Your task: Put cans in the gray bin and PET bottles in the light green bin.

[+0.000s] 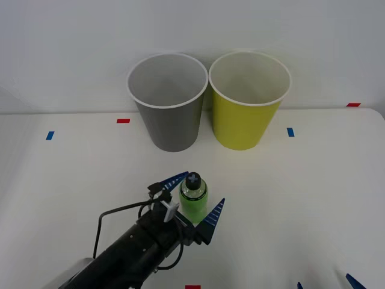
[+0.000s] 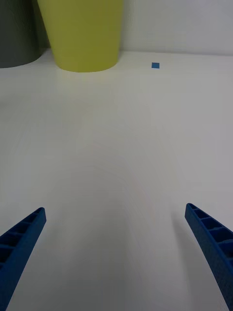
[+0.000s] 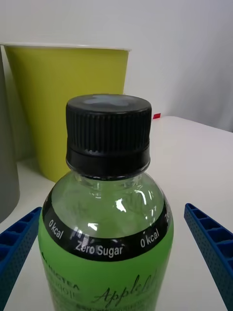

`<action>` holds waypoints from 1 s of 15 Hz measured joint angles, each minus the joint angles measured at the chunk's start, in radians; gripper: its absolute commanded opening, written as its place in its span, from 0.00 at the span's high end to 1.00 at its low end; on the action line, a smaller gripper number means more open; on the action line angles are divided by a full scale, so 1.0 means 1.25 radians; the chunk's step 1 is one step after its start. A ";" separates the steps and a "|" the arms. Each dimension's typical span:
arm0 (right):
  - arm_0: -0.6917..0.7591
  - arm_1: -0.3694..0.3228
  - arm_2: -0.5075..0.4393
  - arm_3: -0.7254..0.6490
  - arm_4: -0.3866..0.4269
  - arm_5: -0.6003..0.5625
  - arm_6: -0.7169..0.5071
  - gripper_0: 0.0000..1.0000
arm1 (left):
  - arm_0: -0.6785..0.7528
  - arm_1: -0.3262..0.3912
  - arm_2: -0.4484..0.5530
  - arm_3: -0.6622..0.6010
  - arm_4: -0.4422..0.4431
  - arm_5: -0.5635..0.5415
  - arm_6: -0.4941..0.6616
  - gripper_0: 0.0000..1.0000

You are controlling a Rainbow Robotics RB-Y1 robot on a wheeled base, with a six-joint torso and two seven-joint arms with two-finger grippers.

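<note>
The small green bottle (image 1: 194,201) stands upright on the white table (image 1: 301,192), dark cap up, in front of the gray bin (image 1: 168,102) and light green bin (image 1: 248,102) (side by side, nothing visible inside). The left gripper (image 1: 200,198) brackets the bottle, fingers apart, not pressing. The right gripper (image 2: 116,243) hovers spread over bare tabletop near the front edge

right pincer (image 2: 116,252) open, light green bin (image 2: 82,34) ahead
</note>
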 measured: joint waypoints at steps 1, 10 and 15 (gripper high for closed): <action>0.000 0.000 0.000 0.000 0.000 0.000 0.000 0.00 | -0.002 0.000 0.000 0.000 0.000 0.004 0.000 0.04; 0.000 0.000 0.000 0.000 0.000 0.000 0.000 0.00 | -0.005 -0.008 0.000 0.000 -0.003 0.025 0.000 1.00; 0.000 0.000 0.000 0.000 0.000 0.000 0.000 0.00 | -0.013 -0.009 0.005 -0.001 -0.001 0.053 0.002 1.00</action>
